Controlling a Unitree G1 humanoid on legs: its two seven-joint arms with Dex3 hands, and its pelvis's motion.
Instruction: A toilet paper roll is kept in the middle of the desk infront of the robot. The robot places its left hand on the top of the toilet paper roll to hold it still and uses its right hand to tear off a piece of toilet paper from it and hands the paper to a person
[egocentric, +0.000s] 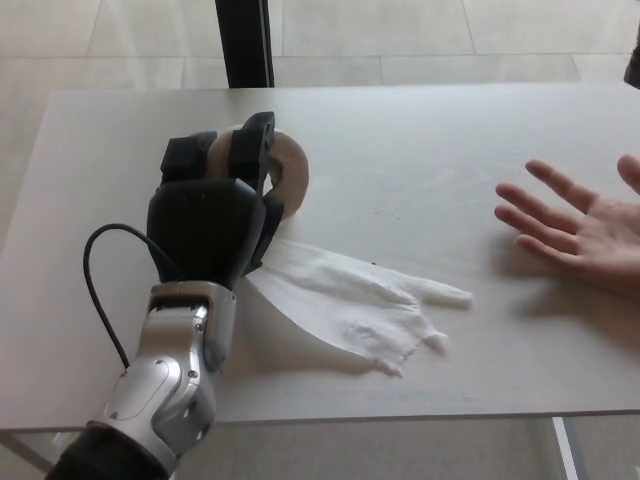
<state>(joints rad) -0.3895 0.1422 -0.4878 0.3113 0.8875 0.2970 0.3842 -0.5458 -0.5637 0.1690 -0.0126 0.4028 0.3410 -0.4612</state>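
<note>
Left hand (208, 215) clamped atop roll (285, 172) | right hand out of view | loose paper (355, 300) beside my left hand | I'd pinch it, tear sharply toward person's palm (590, 225).

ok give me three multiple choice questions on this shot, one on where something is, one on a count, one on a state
1. Where does the loose sheet of toilet paper lie?
A. on the desk, trailing from the roll toward the robot's right
B. in the person's palm
C. on the floor

2. How many robot hands show?
A. none
B. one
C. two

3. How is the person's hand held?
A. in a fist
B. gripping the roll
C. open, palm up, fingers spread

Answers: 1 A, the sheet lies flat on the desk beside the toilet paper roll. 2 B, only the left hand shows, resting on the roll. 3 C, the palm faces up and holds nothing.
</note>
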